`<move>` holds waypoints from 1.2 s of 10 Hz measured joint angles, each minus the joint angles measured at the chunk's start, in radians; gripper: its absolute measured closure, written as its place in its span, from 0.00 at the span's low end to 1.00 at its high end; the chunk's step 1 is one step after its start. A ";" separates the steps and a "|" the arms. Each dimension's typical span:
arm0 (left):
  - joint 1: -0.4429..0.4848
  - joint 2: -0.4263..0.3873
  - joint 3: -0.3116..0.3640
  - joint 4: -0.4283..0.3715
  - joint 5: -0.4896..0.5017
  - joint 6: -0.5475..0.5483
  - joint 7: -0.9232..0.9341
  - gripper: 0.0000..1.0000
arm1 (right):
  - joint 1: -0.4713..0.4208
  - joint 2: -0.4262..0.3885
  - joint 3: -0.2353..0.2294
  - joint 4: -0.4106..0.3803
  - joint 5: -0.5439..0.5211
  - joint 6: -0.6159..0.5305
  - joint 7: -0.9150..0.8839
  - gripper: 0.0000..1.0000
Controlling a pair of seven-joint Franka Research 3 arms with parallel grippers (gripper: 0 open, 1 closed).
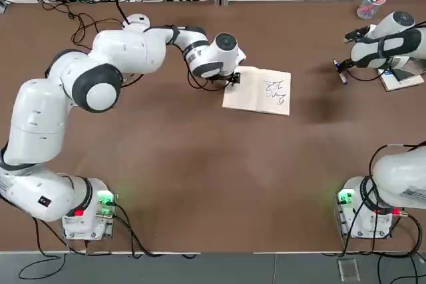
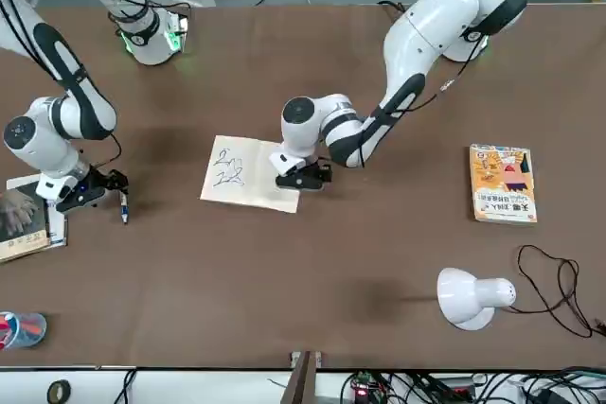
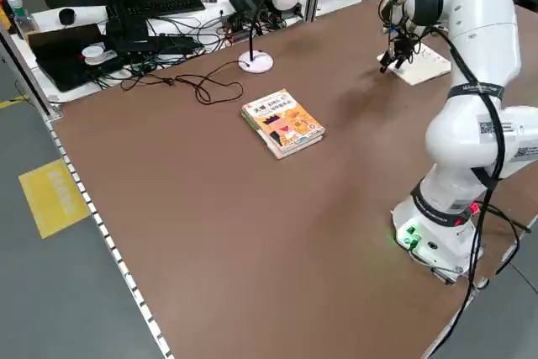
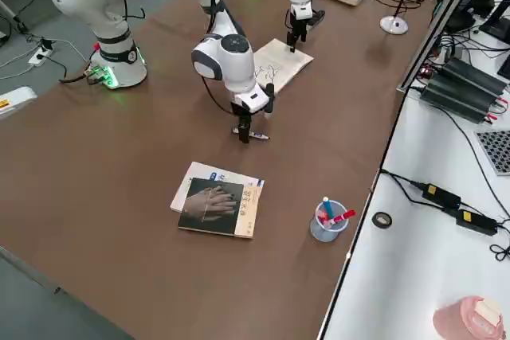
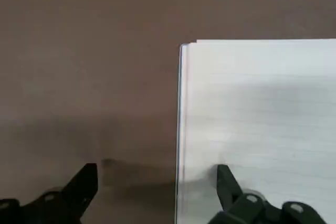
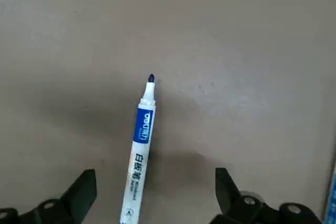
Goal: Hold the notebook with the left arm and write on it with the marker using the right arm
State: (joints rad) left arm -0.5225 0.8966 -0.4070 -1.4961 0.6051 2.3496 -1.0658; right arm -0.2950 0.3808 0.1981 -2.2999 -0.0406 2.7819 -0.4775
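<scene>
The left gripper (image 5: pixel 157 192) stands with its black fingers spread wide, straddling the left edge of the notebook (image 1: pixel 257 90): one finger is over the pale lined page, the other over the bare brown surface (image 1: pixel 200 164), clamping nothing. The notebook lies flat and open near the middle of the surface, a cream rectangle with thin stacked page edges and dark ink scribbles on the half away from the left gripper. The right gripper (image 6: pixel 156 195) is well apart from it, low over the surface at the robot's right side, its fingers also spread. Between them lies the marker (image 6: pixel 140 140), a slim white cylinder with a blue band and printed lettering, its dark uncapped tip pointing away from the wrist; the fingers do not touch it. Just beside the right gripper is a dark grey-covered book (image 4: pixel 218 208) resting on another pale book, and farther toward the surface's far edge a clear cup (image 4: pixel 326 222) holds pink-red pens. On the robot's left side lie a yellow-orange cartoon-cover book (image 2: pixel 503 184) and a white domed desk lamp (image 2: pixel 471 296) with a black cord.
</scene>
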 joint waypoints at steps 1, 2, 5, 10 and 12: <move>0.000 0.000 0.000 0.000 0.000 0.000 0.000 0.00 | 0.000 0.006 0.003 0.000 0.015 0.000 0.006 0.00; 0.000 0.000 0.000 0.000 0.000 0.000 0.001 0.00 | 0.000 0.011 0.005 0.000 0.024 0.000 0.017 0.00; 0.000 0.000 0.000 0.000 0.000 0.000 0.002 0.00 | 0.000 0.024 0.005 -0.005 0.028 0.000 0.033 0.00; 0.000 0.000 0.001 0.000 0.000 0.000 0.003 0.00 | 0.001 0.028 0.005 -0.021 0.028 0.000 0.033 0.01; 0.000 0.000 0.001 0.000 0.000 0.000 0.005 0.00 | 0.002 0.028 0.005 -0.021 0.028 0.000 0.033 0.03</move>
State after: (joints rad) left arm -0.5226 0.8966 -0.4063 -1.4959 0.6051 2.3497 -1.0609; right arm -0.2933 0.4090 0.2034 -2.3207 -0.0128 2.7818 -0.4448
